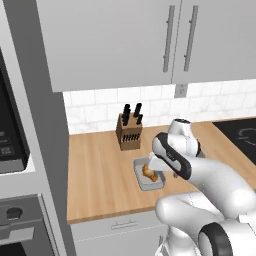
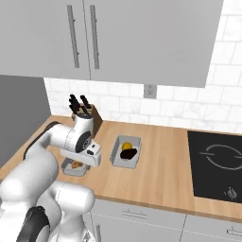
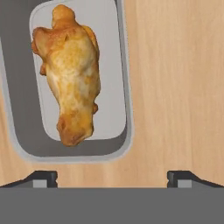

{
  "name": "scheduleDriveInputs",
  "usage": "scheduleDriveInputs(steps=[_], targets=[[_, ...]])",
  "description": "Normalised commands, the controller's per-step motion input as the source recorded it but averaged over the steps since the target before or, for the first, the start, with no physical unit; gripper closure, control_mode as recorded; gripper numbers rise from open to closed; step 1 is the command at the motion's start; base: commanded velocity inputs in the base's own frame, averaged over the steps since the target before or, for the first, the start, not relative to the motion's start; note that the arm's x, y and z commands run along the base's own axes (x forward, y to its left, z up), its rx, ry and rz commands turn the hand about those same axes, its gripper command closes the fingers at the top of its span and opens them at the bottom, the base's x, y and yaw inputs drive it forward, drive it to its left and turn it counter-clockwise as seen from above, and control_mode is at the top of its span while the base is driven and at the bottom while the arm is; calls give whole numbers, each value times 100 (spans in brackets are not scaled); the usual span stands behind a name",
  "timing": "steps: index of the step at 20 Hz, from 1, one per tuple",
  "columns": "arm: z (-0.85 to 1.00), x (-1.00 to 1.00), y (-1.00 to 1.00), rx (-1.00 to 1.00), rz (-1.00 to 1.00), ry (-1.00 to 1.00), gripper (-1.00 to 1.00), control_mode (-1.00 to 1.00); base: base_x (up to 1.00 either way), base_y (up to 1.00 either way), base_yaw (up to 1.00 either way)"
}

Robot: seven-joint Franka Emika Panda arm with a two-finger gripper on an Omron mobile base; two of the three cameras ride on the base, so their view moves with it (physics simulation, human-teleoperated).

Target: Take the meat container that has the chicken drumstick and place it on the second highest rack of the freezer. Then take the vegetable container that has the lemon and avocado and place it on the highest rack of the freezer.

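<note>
- I am on the first step: reaching for the meat container that holds the chicken drumstick; it is not yet lifted, and the freezer is not before me.
- My gripper hangs low over the wooden counter with its jaws spread wide and nothing between them. In the hand view both finger tips stand on bare wood just outside one rim of the container.
- The meat container sits toward the front edge of the counter, a little in front of the knife block, with the drumstick lying lengthwise inside it.
- The vegetable container stands well apart, toward the cooktop; the lemon and the dark avocado lie touching inside it. That one waits for the second half of the task.
- Next, I judge, I must shift over so that one finger goes inside the wall and one outside, lower onto the rim and close on it. The wall looks thin and the drumstick lies close to it, so I should avoid nudging the meat.
- No brand, label or readable writing shows on the containers, the cabinets or the counter.
</note>
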Motion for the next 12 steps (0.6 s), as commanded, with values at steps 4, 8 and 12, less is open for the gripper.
scheduleDriveInputs(steps=[4,8,12], targets=[[-32,16,-13,0,0,0,-100,-100,0,0,0],[-24,19,-2,0,0,0,-100,-100,0,0,0],[-24,11,0,0,0,0,-100,-100,0,0,0]])
